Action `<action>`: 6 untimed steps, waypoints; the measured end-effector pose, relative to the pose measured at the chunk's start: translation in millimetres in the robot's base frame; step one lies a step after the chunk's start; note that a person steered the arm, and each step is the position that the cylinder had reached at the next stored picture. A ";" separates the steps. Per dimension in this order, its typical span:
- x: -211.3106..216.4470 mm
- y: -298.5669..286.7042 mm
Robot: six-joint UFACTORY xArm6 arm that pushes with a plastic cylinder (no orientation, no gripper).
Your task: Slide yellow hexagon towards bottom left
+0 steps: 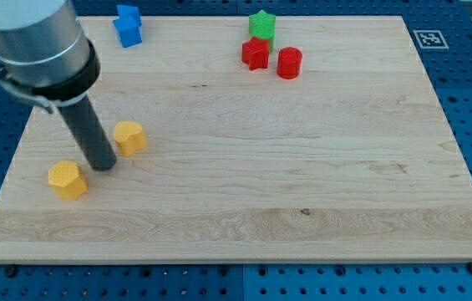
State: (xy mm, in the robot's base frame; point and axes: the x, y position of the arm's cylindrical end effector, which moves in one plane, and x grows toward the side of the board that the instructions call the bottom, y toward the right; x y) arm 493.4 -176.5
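Note:
A yellow hexagon block (68, 179) lies near the board's left edge, low in the view. A second yellow block (129, 137), rounded on one side, lies up and to the right of it. My tip (104, 165) rests on the board between the two, just right of the hexagon and just below-left of the second yellow block. The dark rod rises from it toward the view's top left.
A blue block (127, 24) lies at the top left. A green star (261, 24), a red star (255, 53) and a red cylinder (289, 63) cluster at the top centre. The wooden board (302, 167) sits on a blue pegboard with a marker tag (430, 38).

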 end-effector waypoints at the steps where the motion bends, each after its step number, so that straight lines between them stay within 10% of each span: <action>1: -25.0 -8.9; 6: 29.9 -37.0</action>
